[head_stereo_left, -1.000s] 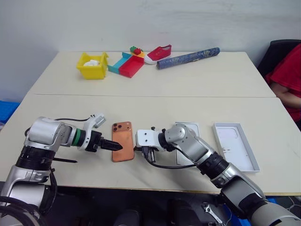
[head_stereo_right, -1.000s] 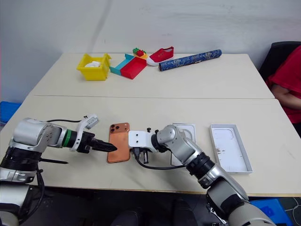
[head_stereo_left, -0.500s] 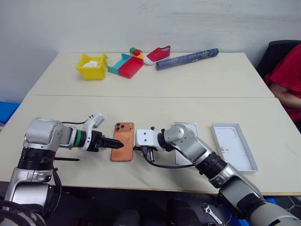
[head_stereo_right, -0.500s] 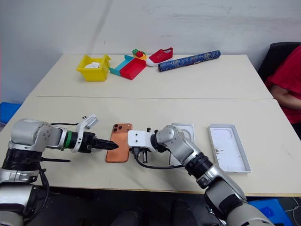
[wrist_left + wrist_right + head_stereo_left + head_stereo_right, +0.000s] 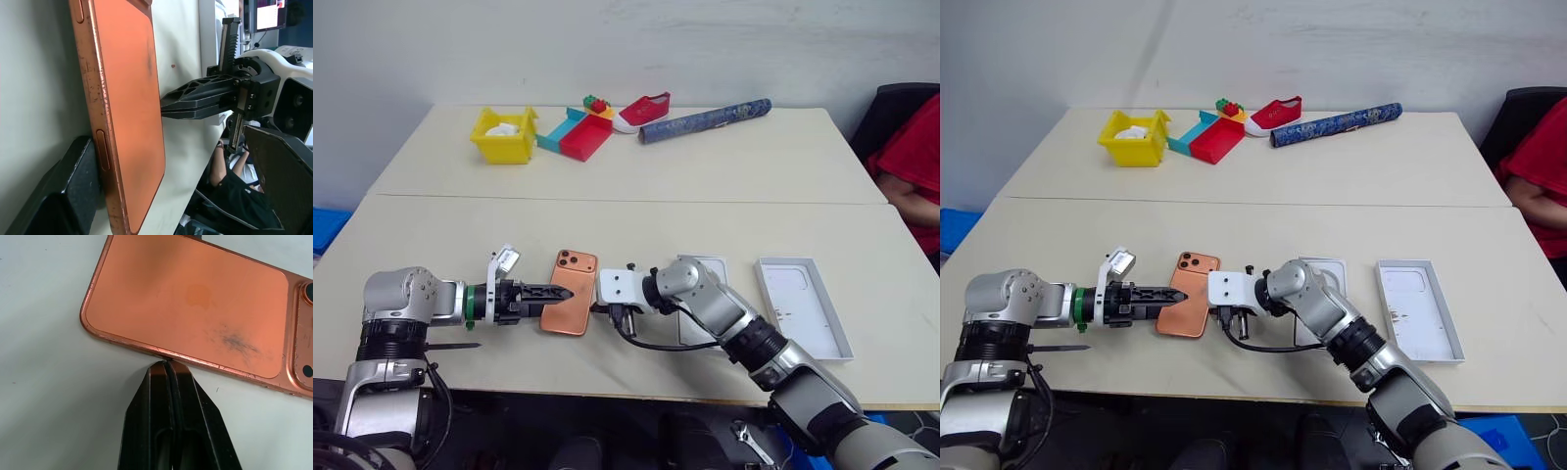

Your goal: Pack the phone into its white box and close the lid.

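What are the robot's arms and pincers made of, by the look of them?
Rounded silver-grey metal segments with black joint bands; the left arm has a green ring at the wrist. Each ends in a white block carrying two slim black ribbed fingers: left gripper, right gripper. Thin black cables loop beside the wrists.

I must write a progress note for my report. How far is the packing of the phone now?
Nothing is packed yet. The phone lies camera side up on the table, outside the white box and the lid. In hand: the open left end effector straddles the phone's long edge, while the shut right end effector presses its tips against the opposite edge. Left: lift the phone, place it in the box, close the lid.
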`<state>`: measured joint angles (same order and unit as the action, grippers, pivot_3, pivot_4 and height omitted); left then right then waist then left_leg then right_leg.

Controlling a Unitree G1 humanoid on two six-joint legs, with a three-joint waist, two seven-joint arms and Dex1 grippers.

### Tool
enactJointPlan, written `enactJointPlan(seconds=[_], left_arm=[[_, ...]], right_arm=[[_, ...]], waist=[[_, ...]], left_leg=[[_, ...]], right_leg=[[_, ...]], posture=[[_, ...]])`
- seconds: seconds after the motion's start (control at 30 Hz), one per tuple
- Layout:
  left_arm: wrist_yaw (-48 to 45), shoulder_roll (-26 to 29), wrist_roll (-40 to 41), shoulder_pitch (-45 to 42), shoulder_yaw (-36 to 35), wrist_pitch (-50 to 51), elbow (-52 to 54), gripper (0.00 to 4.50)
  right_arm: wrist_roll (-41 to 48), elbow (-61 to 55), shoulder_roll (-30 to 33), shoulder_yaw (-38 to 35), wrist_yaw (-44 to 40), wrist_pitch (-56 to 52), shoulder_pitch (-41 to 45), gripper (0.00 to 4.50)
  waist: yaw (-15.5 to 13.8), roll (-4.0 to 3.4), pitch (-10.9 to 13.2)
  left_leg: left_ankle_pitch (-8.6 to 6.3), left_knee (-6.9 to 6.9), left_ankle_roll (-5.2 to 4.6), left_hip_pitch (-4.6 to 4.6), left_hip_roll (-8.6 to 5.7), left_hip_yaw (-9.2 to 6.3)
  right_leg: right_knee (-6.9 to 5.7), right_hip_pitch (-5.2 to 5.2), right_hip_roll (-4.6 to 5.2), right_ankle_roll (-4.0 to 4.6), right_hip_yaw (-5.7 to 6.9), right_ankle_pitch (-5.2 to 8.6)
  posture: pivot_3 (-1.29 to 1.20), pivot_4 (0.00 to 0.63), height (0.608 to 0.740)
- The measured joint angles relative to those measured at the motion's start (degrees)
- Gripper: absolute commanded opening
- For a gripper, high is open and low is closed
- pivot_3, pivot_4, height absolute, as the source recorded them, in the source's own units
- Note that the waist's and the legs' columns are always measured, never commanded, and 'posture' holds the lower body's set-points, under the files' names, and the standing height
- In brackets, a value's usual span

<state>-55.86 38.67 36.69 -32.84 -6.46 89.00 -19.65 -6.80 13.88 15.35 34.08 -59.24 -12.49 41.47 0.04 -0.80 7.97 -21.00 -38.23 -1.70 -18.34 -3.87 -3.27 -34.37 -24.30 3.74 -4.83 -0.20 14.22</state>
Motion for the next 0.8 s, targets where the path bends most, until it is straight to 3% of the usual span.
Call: enactJointPlan(seconds=[0.17,0.5,0.67,0.8], left_arm=[[0.34,-0.03,0.19,-0.45,0.40,-0.32,-1.80,3.41],[1.94,-2.74,2.59,-0.55,1.94,3.12,0.25,0.25],[2.58,-2.51,4.08,-0.41,0.70,3.45,1.80,0.12],[2.64,-2.66,10.27,-0.03,1.66,3.46,8.23,0.12]], right_arm=[[-0.01,-0.29,-0.01,-0.43,0.03,0.15,-0.35,0.00],[0.00,-3.14,1.21,-1.35,0.80,-0.36,-1.39,0.00],[3.48,-15.48,6.84,-7.84,0.45,-7.35,-6.62,0.00],[11.57,-32.44,12.90,-17.76,-0.41,-19.18,-11.16,0.85]], waist=[[-0.02,0.09,0.06],[0.02,0.61,0.36],[0.04,0.84,0.53],[-0.11,1.00,0.67]], left_leg=[[0.03,0.03,0.04,-0.12,-0.01,-0.05],[0.11,0.04,0.15,-0.65,0.01,-0.16],[0.21,-0.01,0.25,-1.34,0.01,-0.24],[0.25,-0.16,0.32,-1.87,0.12,-0.57]], right_leg=[[0.08,-0.10,0.00,0.01,0.00,0.00],[0.01,-0.58,-0.04,0.01,0.06,0.00],[-0.04,-1.21,-0.04,0.00,0.08,0.00],[0.21,-1.45,-0.10,0.01,0.33,0.00]], posture=[[0.00,0.150,0.740],[0.00,0.150,0.740],[0.00,0.150,0.740],[0.00,0.150,0.740]])
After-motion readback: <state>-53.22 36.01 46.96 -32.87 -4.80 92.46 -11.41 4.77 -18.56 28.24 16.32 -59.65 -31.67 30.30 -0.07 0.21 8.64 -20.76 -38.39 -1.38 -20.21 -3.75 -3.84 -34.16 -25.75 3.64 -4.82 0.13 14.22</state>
